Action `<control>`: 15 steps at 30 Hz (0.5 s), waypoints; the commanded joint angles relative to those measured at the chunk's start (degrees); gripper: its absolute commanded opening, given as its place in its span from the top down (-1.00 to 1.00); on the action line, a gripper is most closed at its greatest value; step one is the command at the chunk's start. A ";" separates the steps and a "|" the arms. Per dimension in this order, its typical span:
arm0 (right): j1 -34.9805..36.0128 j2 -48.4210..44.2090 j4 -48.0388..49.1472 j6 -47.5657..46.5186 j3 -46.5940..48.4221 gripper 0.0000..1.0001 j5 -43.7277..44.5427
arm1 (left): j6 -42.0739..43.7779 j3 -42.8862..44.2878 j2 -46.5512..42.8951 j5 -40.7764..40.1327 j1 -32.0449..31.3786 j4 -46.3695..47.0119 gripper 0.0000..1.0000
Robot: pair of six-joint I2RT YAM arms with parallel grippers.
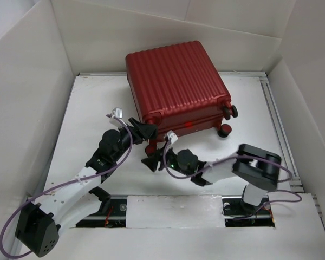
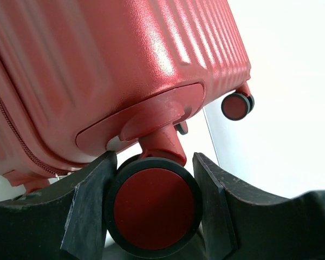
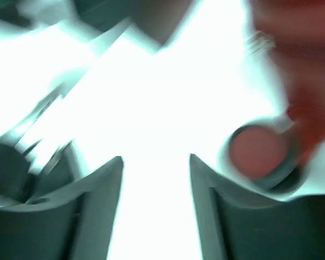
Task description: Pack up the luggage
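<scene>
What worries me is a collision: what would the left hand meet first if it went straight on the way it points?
The wheel between the left hand's fingers, which look pressed against it; just behind it comes the luggage corner.

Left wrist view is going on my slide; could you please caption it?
Left pincer gripping the near wheel of the closed red suitcase, a second wheel visible beyond.

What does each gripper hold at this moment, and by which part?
The left gripper holds the luggage by one wheel, clamped between its jaws. The right gripper is open and holds nothing.
</scene>
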 commanded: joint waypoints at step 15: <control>-5.46 -44.41 -44.05 -9.72 -5.47 -0.47 13.51 | 7.59 2.82 -21.07 -21.90 -1.57 -22.97 0.16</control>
